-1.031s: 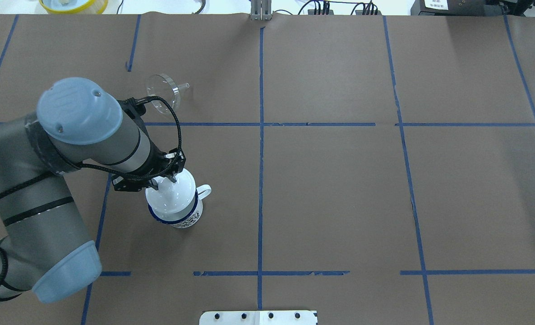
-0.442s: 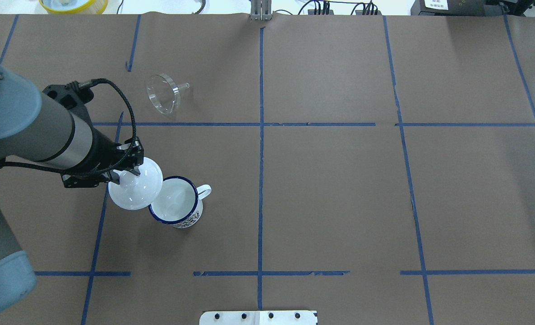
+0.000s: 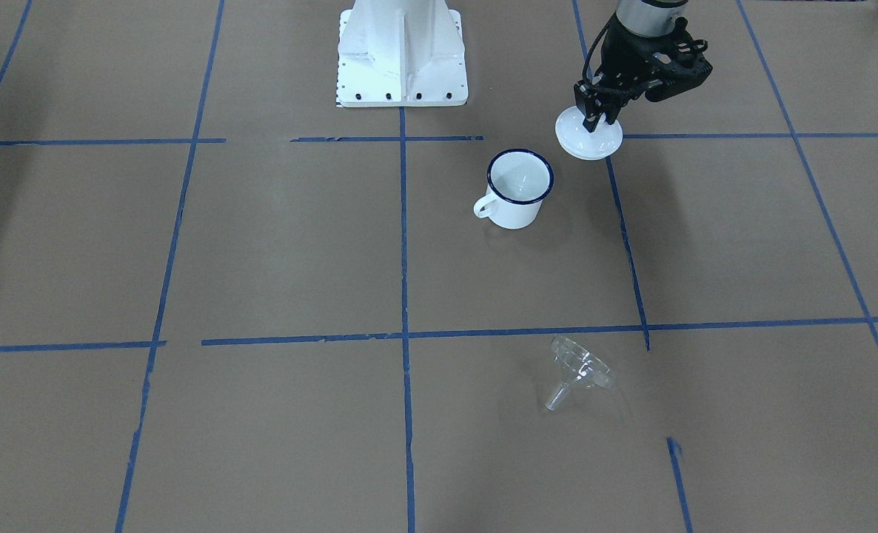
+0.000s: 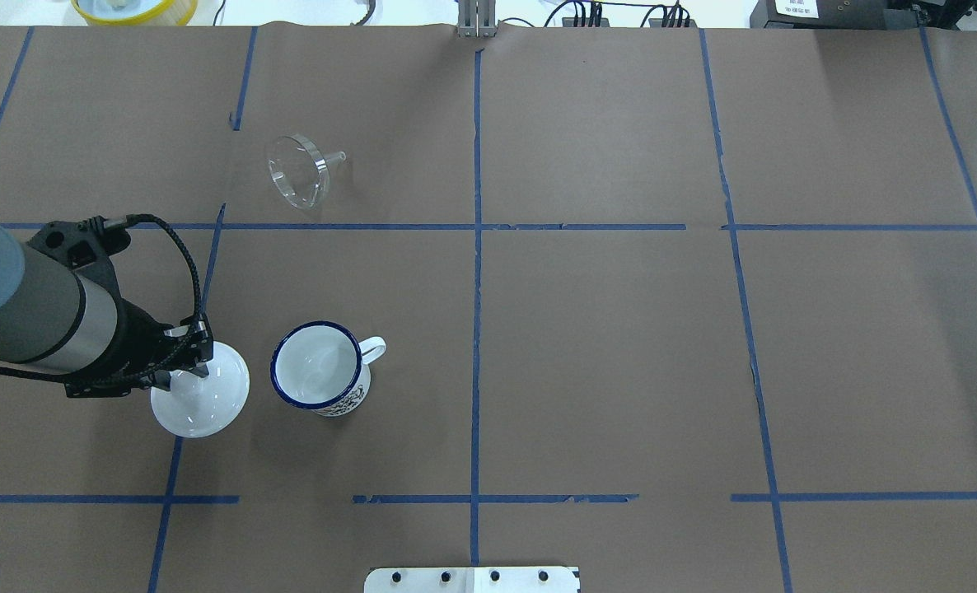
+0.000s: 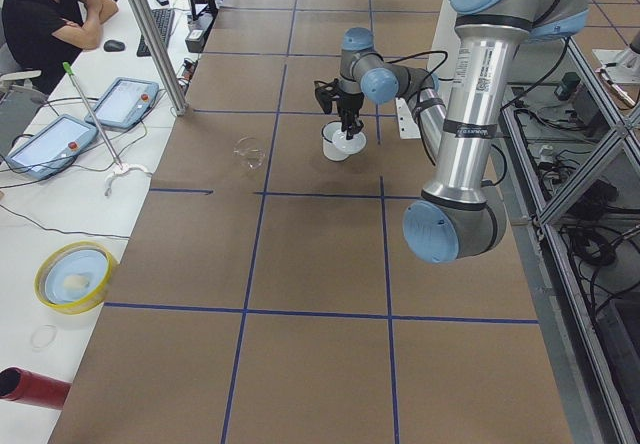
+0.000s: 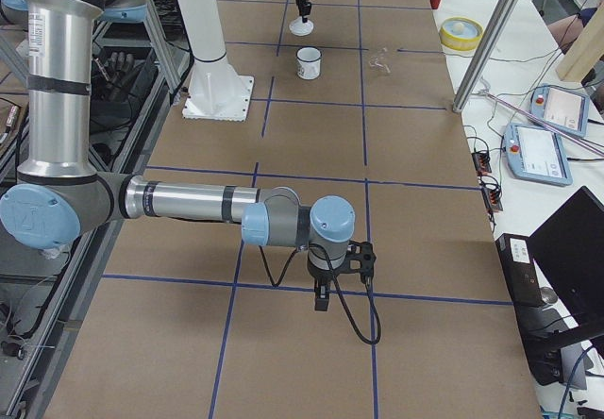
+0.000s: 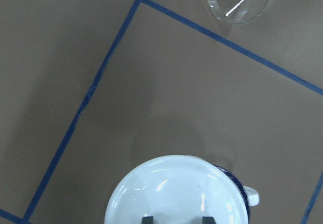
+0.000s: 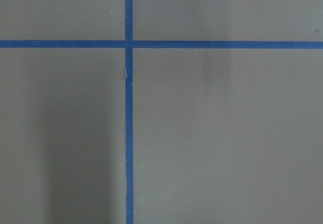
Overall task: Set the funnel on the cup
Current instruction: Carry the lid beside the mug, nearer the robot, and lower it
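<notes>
This is a robotics lab. 2 grey industrial arms with pale blue joint caps, the left arm (image 5: 465, 114) and the right arm (image 6: 189, 202), work over a long table (image 4: 620, 329). The table is covered in brown paper and divided into a grid by blue tape lines (image 4: 476, 329). A white pedestal (image 6: 212, 70) is bolted to it on the robot's side. Aluminium frame posts (image 5: 150, 34) stand along the far side. Beyond them a white bench (image 5: 60, 204) holds 2 teach pendants (image 5: 45, 144) and a keyboard (image 5: 160, 26), and an operator (image 5: 45, 9) in a black shirt sits there. Cables (image 5: 585, 244) and electronics fill the racks behind the robot.
</notes>
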You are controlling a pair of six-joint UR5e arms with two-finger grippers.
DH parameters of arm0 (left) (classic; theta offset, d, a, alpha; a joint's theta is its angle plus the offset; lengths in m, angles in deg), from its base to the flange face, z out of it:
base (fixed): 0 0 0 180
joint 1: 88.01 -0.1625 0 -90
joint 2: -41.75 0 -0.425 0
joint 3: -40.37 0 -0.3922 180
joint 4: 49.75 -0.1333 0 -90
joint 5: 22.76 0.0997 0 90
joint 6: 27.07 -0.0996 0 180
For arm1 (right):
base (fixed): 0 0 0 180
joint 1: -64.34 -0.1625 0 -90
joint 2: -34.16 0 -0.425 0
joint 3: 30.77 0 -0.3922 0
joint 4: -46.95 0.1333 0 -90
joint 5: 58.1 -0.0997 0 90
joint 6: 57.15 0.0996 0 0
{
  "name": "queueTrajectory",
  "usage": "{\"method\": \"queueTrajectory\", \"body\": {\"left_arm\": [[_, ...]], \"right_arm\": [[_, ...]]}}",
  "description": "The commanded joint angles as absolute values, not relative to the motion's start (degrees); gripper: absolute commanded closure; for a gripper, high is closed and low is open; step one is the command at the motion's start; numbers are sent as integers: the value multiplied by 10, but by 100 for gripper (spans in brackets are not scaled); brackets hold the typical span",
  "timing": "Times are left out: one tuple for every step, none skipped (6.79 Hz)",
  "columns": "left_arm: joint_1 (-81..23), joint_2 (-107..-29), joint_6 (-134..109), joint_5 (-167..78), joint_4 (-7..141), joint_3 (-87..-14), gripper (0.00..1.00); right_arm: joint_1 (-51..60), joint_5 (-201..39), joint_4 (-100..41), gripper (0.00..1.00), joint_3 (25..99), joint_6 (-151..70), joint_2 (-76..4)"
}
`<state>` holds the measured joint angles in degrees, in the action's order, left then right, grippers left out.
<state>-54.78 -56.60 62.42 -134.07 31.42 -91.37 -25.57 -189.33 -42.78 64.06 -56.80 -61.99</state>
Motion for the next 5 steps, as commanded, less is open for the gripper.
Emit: {"method": "queueTrajectory", "body": {"left_arm": [[-571,-544,646,-1344,392,-850,100],[-586,-543,661,-1344,428,-824,100],[-591,-543,659,-1344,434,-804,100],[-592,-541,659,-1344,453,-789,100],[-591,-534,658,-1344,479,-774,100]], "right_arm": [[-256,-1893,-428,0,641,-568,-620],[-256,-1893,-428,0,641,-568,-620],[-256,-1893,-428,0,641,-568,-620],[-256,-1893,-428,0,641,-568,-620],[-256,-1893,-428,0,641,-568,-620]]}}
